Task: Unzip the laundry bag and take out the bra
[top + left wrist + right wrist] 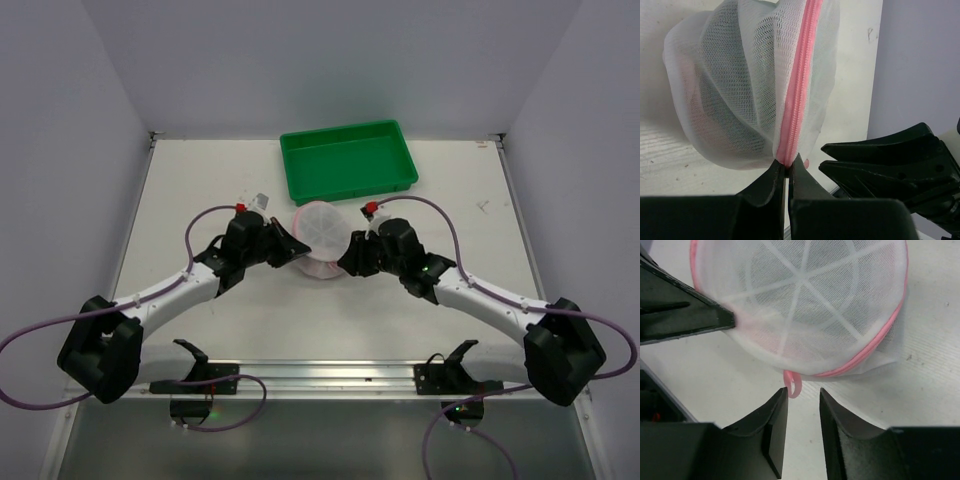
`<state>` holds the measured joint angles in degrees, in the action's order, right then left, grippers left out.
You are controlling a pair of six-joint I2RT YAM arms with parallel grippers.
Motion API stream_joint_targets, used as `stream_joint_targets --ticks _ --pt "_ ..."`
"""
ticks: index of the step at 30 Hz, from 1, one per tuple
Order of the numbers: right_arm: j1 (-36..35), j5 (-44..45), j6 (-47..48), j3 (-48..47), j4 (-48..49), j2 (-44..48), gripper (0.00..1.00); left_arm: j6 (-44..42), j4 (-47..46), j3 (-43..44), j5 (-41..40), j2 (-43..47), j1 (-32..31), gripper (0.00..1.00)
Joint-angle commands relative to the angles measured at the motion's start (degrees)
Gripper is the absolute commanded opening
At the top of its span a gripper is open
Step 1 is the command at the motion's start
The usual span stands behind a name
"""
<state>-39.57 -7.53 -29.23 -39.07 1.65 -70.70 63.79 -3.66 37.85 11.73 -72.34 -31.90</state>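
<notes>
Just in front of the green tray (347, 158), the left claw (786, 167) pinches the laundry bag (320, 238) by its pink seam, while the released right claw (804, 397) gapes just short of the pink loop (794, 385), so closing off-line could snag mesh instead.

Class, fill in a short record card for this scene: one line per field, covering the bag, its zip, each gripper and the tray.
laundry bag: between the two grippers
zip: pink, looks closed
left gripper: shut, pinching the zip seam
right gripper: open, pink loop just ahead of its gap
green tray: behind the bag
bra: not out; unclear through mesh
</notes>
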Motion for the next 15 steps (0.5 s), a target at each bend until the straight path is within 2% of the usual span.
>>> stream_joint_targets --ticks 1,6,11,13,15 --pt "-1.8 3.6 7.9 -5.2 -3.3 -1.2 0.36 -3.3 0.8 3.4 0.0 -0.3 0.1 0.0" --pt "-7.4 7.8 20.2 -12.3 -5.2 -4.0 0.46 -6.7 3.0 5.4 1.0 -1.3 0.4 0.0" --pt "-9.6 11.8 26.2 -15.5 -5.1 -8.0 0.56 -8.8 5.8 7.1 2.2 -1.8 0.8 0.0" --pt "-10.3 11.9 28.4 -16.0 -4.6 -9.5 0.63 -9.1 6.2 7.4 2.5 -1.8 1.1 0.0" --pt "-10.6 11.6 30.9 -16.3 -4.5 -10.6 0.66 -9.6 6.3 7.8 3.1 -1.8 1.5 0.0"
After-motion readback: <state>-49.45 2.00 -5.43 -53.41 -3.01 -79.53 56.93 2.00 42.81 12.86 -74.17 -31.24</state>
